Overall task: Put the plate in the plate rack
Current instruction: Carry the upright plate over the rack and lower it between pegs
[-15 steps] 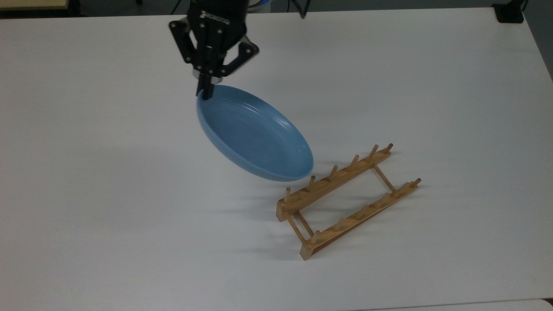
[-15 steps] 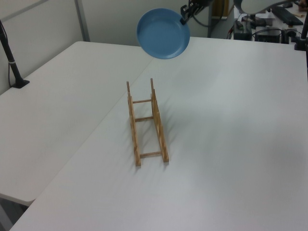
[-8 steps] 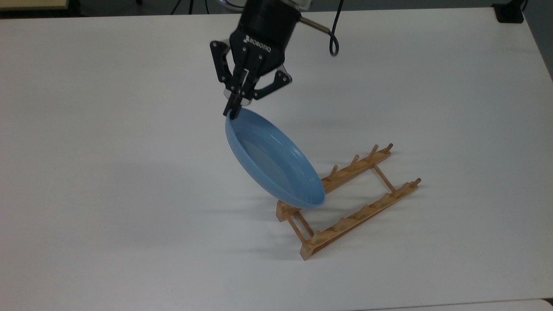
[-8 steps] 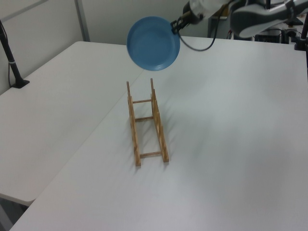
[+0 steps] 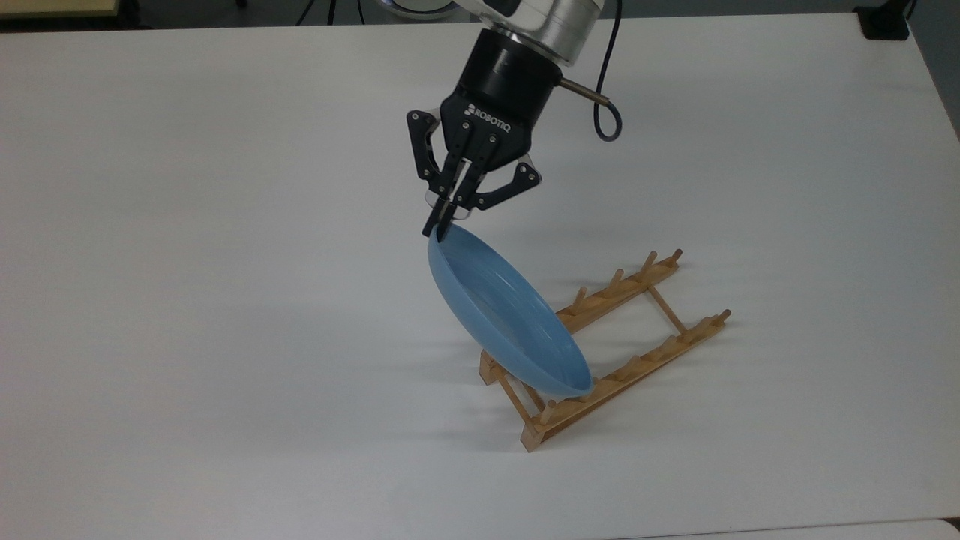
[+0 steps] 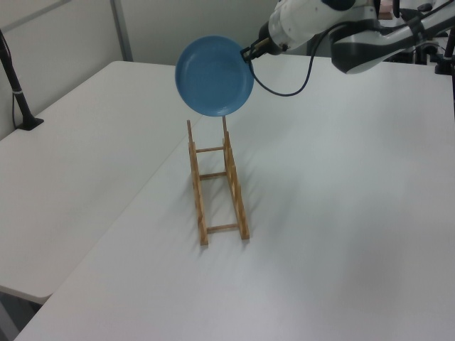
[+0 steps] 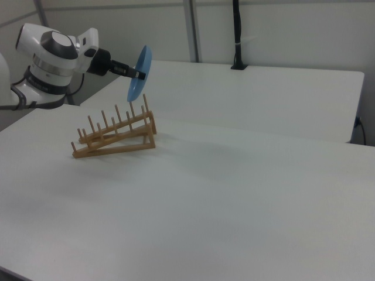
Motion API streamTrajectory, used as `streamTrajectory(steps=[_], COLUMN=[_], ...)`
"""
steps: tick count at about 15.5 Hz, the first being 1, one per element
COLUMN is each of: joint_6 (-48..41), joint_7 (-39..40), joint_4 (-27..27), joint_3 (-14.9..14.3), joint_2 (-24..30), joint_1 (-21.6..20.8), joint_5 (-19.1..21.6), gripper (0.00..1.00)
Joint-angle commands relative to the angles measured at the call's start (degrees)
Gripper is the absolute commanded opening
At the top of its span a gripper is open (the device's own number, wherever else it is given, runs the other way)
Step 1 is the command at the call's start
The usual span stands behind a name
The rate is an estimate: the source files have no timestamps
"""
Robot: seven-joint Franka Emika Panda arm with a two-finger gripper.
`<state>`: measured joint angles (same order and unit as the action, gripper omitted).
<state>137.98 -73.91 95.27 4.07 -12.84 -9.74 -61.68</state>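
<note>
Pincer: I read it clamped on the rim of the plate, fingers pressed together at the upper edge; it points down and toward the top view's lower left.
Plate: light blue, held on edge and tilted, hanging in the air from that one rim grip. In the right view it stands almost upright above the right-hand end of the rack.
Plate rack: light wood, two pegged rails joined by dowels, standing on the bench with every slot bare.
Relation: the plate's lower edge overlaps the rack's end at the top view's left; the left view shows it above the far peg tips, apparently clear of them.
Done, by my judgement: plate picked up, turned on edge and brought over the rack.
Left: line it up between two pegs, lower it in, let go.
Hard to make out: which slot the plate sits over; the rack's end pegs behind the plate in the top view; the exact gap between plate and pegs.
</note>
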Motion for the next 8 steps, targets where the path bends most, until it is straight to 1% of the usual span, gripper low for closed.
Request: streamTrajectory(steps=[1, 5, 8], joint_6=[0.4, 0.3, 0.3], joint_7=[-6.1, -7.0, -7.5], joint_4=[-3.8, -5.2, -5.2], joint_3=[-0.6, -0.6, -0.6], joint_2=[-3.8, -6.5, -6.8], joint_1=[-1.3, -2.2, -2.4], joint_5=[-5.9, -7.6, -7.9], gripper=[0.00, 0.00, 0.00])
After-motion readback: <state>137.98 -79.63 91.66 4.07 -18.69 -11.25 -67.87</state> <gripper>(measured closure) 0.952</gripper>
